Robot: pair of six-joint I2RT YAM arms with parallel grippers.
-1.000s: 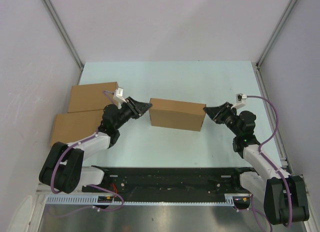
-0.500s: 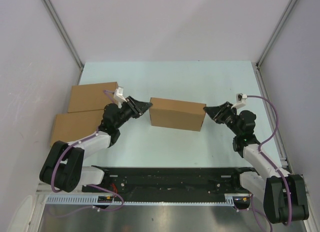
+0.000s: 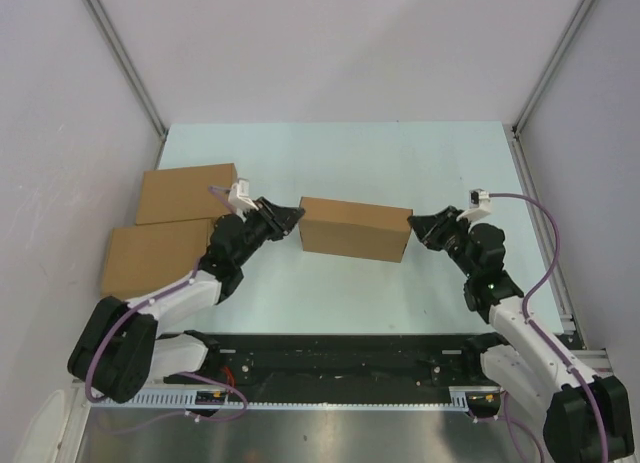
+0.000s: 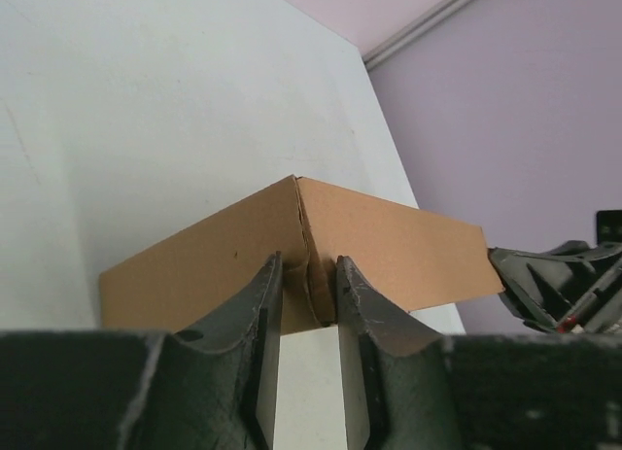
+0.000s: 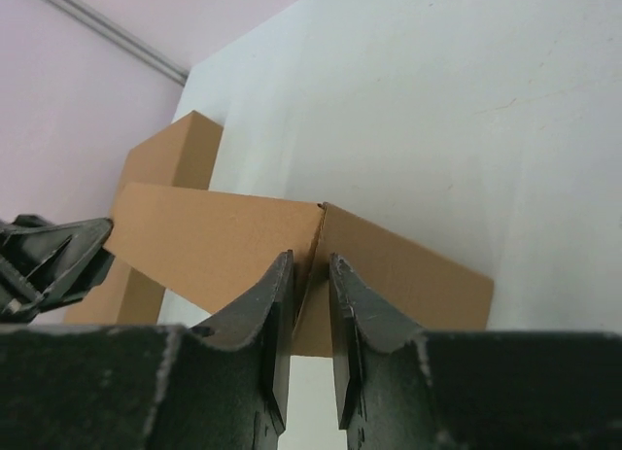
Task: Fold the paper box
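Note:
The paper box (image 3: 355, 228) is a closed brown cardboard box in the middle of the table. In the top view my left gripper (image 3: 295, 215) meets its left end and my right gripper (image 3: 415, 226) meets its right end. In the left wrist view the box (image 4: 389, 246) has its near corner edge between my left gripper (image 4: 309, 275), whose jaws stand narrowly apart, pinching it. In the right wrist view the box (image 5: 214, 241) has its corner between my right gripper (image 5: 310, 265), shut on it the same way. The box's underside is hidden.
Two finished flat brown boxes (image 3: 185, 193) (image 3: 150, 255) lie at the table's left edge, just behind my left arm. The pale table (image 3: 400, 163) is walled on the left, back and right. A black rail (image 3: 340, 358) runs along the near edge.
Both arms have shifted slightly back at the elbows. The grippers stay at the box's two ends. The box has barely moved.

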